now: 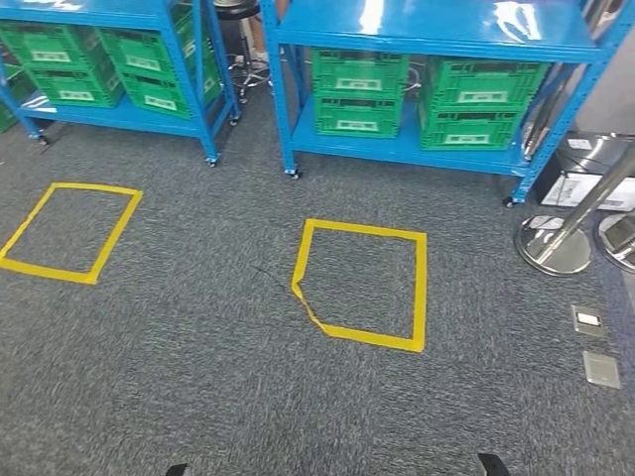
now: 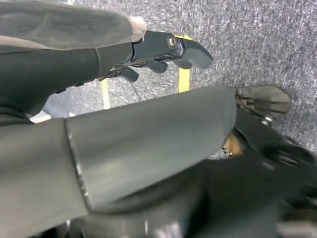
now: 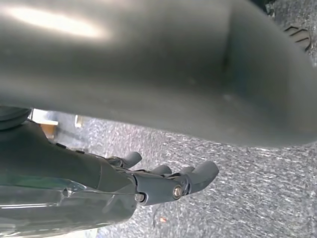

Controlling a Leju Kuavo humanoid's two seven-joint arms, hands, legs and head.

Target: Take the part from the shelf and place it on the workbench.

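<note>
Below, both hands, left (image 2: 164,52) and right (image 3: 164,181), slack, empty, over speckled grey carpet (image 1: 224,347).

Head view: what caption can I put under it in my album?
Two blue shelves holding green crates, with yellow tape squares on grey carpet.
</note>
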